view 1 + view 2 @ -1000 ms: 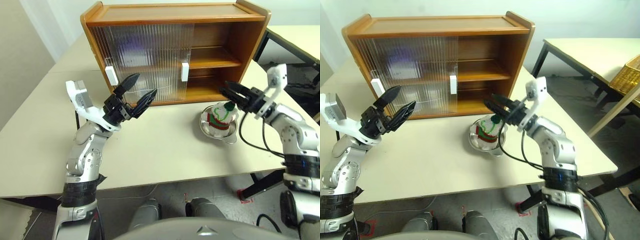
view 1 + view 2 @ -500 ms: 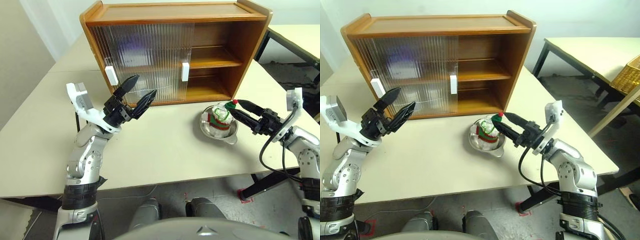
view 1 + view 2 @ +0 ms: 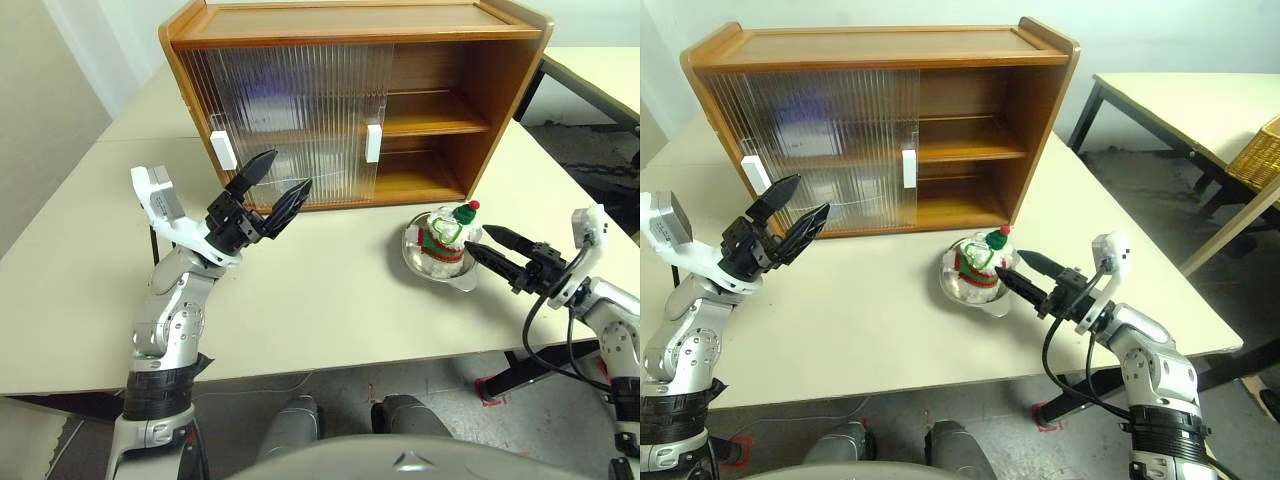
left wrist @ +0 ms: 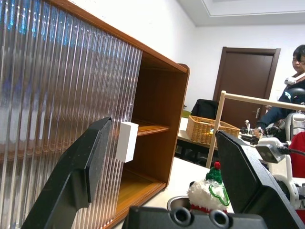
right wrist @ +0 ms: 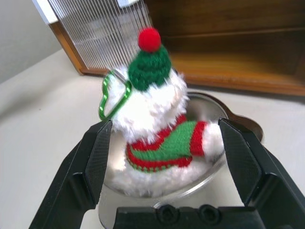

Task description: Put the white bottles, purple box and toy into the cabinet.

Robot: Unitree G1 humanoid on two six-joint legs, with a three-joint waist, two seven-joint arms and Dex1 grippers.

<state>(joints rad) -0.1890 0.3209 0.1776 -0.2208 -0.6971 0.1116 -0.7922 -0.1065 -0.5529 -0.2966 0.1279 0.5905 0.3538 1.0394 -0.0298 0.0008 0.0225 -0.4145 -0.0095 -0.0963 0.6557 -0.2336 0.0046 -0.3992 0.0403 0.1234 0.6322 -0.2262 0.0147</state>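
**op:** On the table, right side: toy [image 3: 447,232] sits upright in the steel bowl [image 3: 436,262], bowl just in front of the cabinet's [image 3: 350,100] open right bay

**eng:** grippers?

**op:** My right gripper [image 3: 488,248] is level, pointing at the toy from the right, fingers spread wide, holding nothing. Wrist view has the toy [image 5: 157,124] framed between both fingers [image 5: 90,162], no contact I can see. Left gripper [image 3: 272,188] hangs raised in front of the closed ribbed door, also wide open and empty

**eng:** room to move?

**op:** Sliding doors cover the left part, white handles [image 3: 372,143] at the door edges. Right bay open on both shelves, both bare. Bare tabletop [image 3: 320,290] between the two arms. Bowl sits well in from the table's front edge; right arm reaches in over the right-hand end of that edge

**eng:** bottles, purple box?

**op:** can't tell where they are
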